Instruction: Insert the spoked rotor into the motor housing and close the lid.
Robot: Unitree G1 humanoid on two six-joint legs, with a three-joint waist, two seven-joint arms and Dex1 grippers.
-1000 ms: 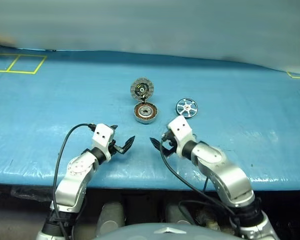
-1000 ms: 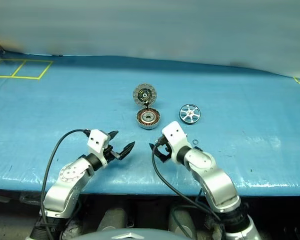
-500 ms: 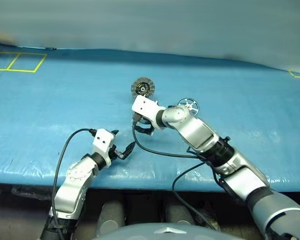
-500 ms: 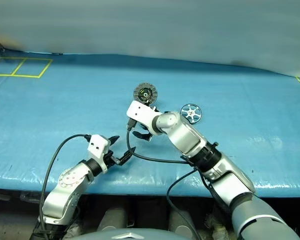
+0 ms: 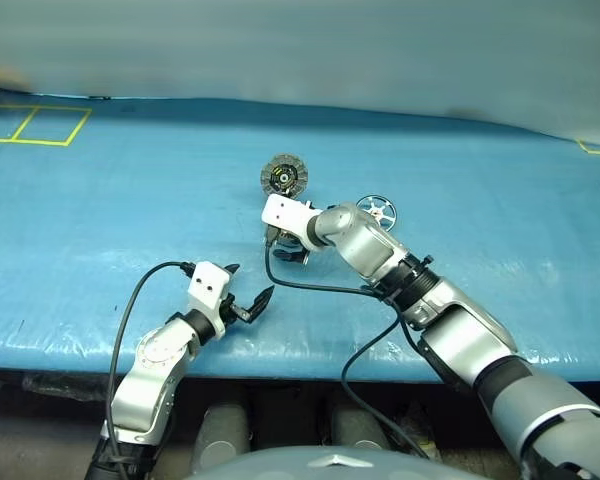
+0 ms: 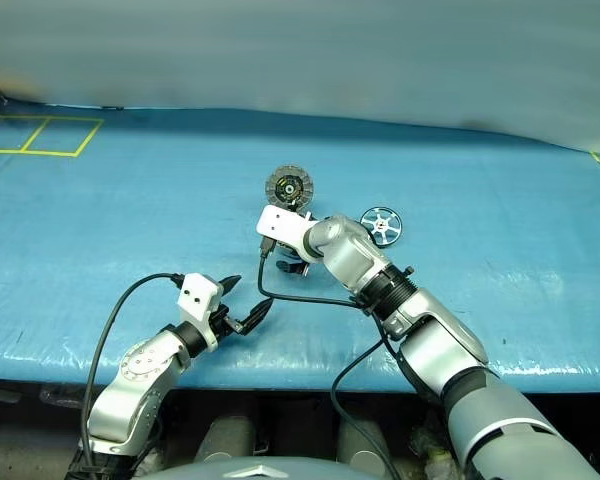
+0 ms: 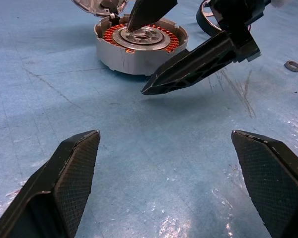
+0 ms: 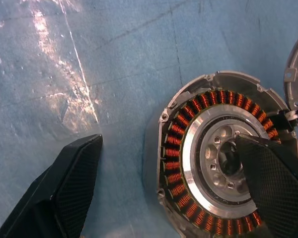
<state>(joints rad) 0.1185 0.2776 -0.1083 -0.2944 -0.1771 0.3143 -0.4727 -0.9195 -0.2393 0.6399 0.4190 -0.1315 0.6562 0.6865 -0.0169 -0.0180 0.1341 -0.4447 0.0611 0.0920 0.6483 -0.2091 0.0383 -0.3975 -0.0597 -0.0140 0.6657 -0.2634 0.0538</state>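
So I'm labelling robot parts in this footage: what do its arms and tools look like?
Both arms are silver-grey metal with rounded joint housings and black bands. Each wrist carries a white boxy block. A black cable loops from each wrist back along the arm. The left tool and the right tool each have two black pointed fingers with cross-hatched textured pads.

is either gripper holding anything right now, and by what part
Nothing is held. The right gripper is open over the motor housing; the left gripper is open above bare table.

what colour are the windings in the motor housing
Copper-orange windings, clearest in the right wrist view.
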